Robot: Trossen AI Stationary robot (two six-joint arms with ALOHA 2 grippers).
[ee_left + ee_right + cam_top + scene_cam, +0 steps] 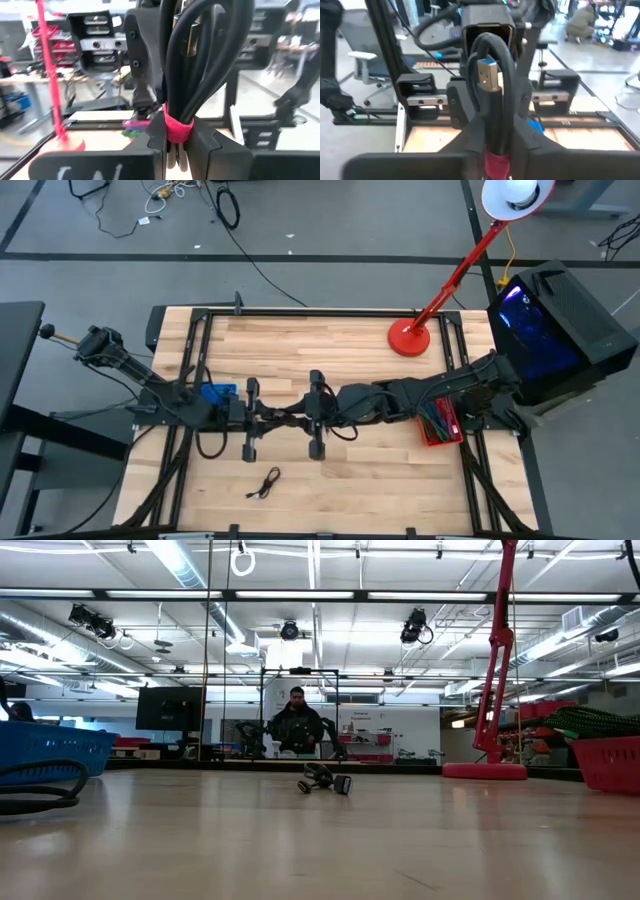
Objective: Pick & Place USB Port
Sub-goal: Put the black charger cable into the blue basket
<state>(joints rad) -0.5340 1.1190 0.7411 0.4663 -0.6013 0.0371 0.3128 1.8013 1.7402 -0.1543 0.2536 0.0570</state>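
A coiled black USB cable (200, 60), bound by a red strap (178, 128), hangs in the air over the table's middle, between my two grippers. They face each other there. My left gripper (272, 417) comes from the left and is shut on the coil. My right gripper (294, 417) comes from the right and is shut on it too. The cable's silver plug (488, 75) stands up on the right gripper's side. A second black cable (265, 483) lies loose on the table nearer the front. My left gripper pinches the coil between its two fingers at the red strap (176, 134). The fingers come level from the table's left. The coil stands up above them, clear of the table. My right gripper has the same coil between its two fingers just above the strap (496, 150), level from the table's right. The loops and the plug rise upright above the fingers.
A blue bin (218, 393) stands beside the left arm, and a red bin (440, 426) with cables beside the right arm. A red desk lamp's base (409, 338) sits at the far right. Bare wood lies toward the near edge around the loose cable.
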